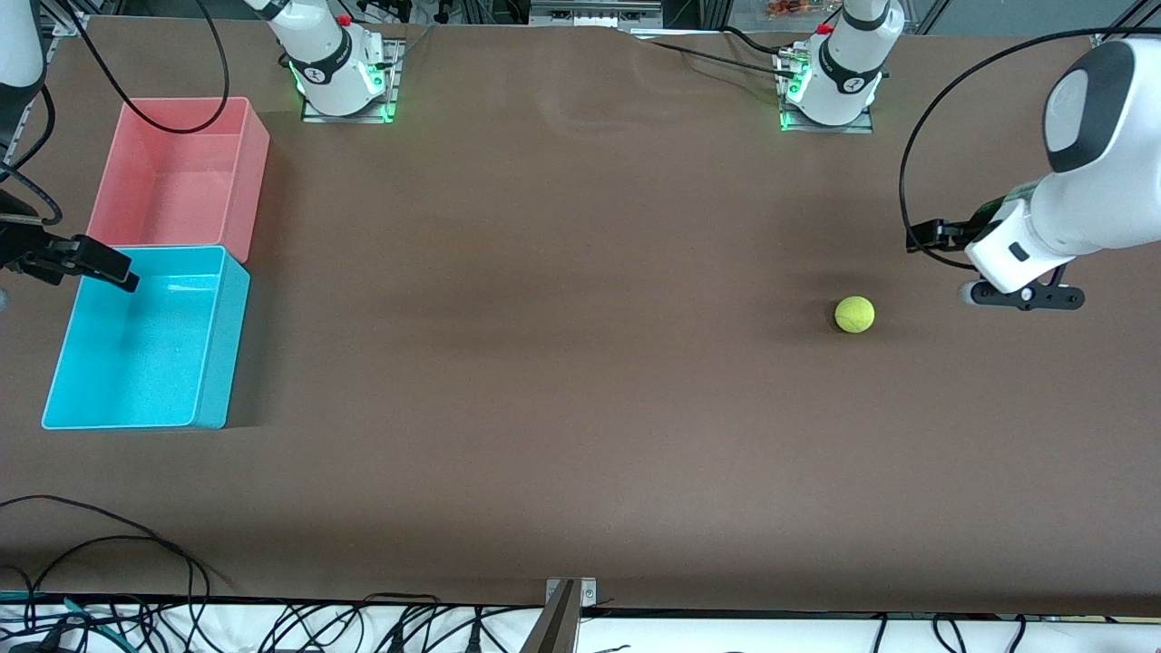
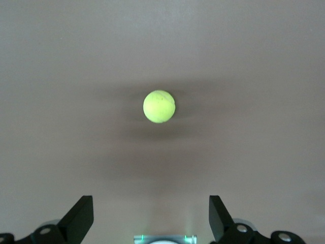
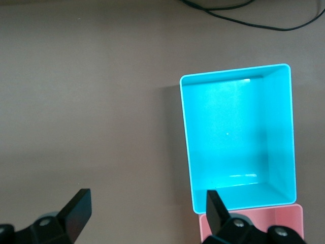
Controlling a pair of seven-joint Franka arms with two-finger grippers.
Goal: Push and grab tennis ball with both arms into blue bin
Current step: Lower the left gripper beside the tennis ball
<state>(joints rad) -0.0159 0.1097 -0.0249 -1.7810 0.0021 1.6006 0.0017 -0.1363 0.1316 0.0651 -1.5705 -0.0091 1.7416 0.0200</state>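
- Right now I am sitting at the opening step: the tennis ball is lying untouched on the bare table, toward the left arm's end, well apart from the blue bin.
- I am holding the left gripper high above the table, up and to the right of the ball in the front view, fingers spread as wide as they go and holding nothing.
- In the left wrist view the ball is showing dead ahead at 12 o'clock between the two spread fingertips, with a clear gap of table between ball and gripper.
- I am keeping the right gripper over the blue bin's rim at the right arm's end, also fully open and empty; that arm is waiting.
- The right wrist view is showing the blue bin empty, with the pink bin touching it on the side farther from the front camera.
- My reading: the push is not yet started. The next move is calling for the left gripper to come down and over to the ball, ready to push it straight toward the right arm.
- An off-centre nudge is likely to send the ball curving away, so I am judging a slow, centred push as safest.
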